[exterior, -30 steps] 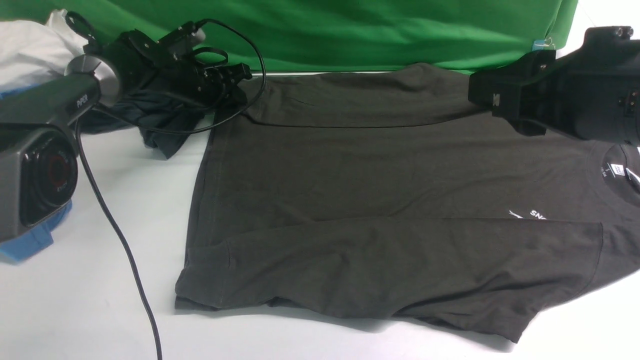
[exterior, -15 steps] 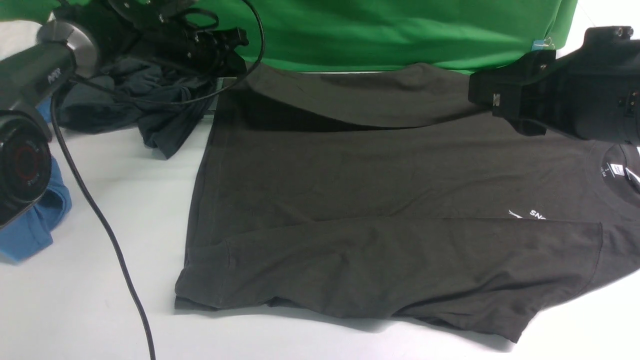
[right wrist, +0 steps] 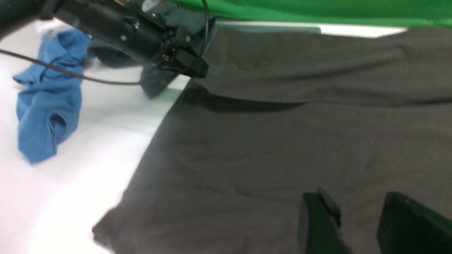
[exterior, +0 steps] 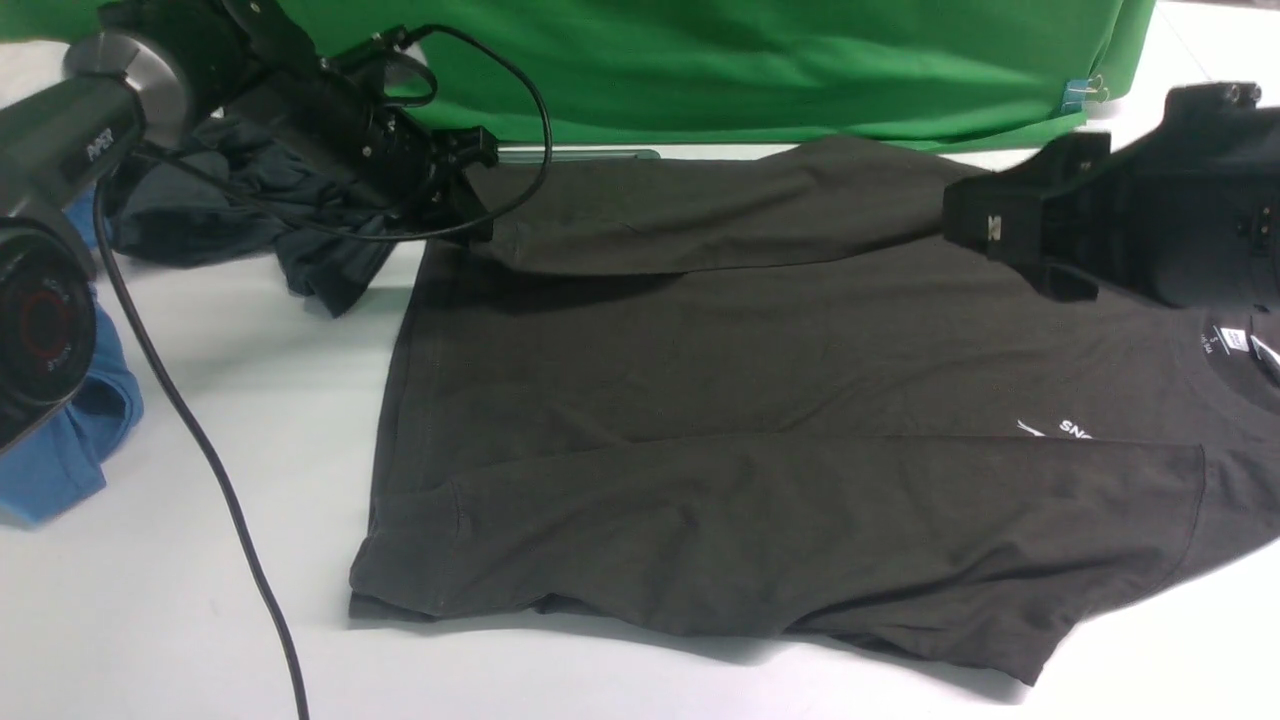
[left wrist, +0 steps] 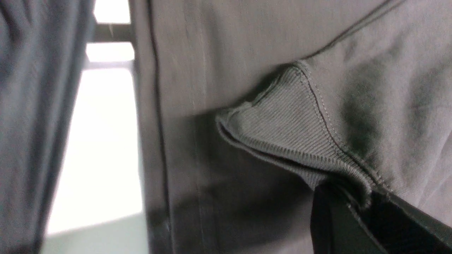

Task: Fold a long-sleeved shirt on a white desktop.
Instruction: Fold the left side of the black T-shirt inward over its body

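The long-sleeved shirt (exterior: 750,400) lies flat on the white desktop (exterior: 180,620), neck label (exterior: 1225,340) at the right and white logo (exterior: 1060,430) partly covered by the near sleeve (exterior: 800,520). My left gripper (exterior: 478,222) is shut on the ribbed cuff (left wrist: 293,120) of the far sleeve (exterior: 700,215), holding it just above the shirt's hem corner. The left wrist view shows the cuff pinched between the jaws of the left gripper (left wrist: 363,199). My right gripper (right wrist: 356,211) hovers open over the shirt's body with nothing in it. The right arm (exterior: 1150,220) hangs near the collar.
A bluish dark-grey garment (exterior: 300,240) is bunched behind the left arm. A bright blue garment (exterior: 70,450) lies at the left edge. A black cable (exterior: 230,500) trails across the desktop. The green backdrop (exterior: 750,60) and a metal tray rim (exterior: 580,153) close off the back.
My left gripper lifted the far sleeve's cuff, then carried it toward me and down over the shirt's hem corner. The right arm dropped slightly.
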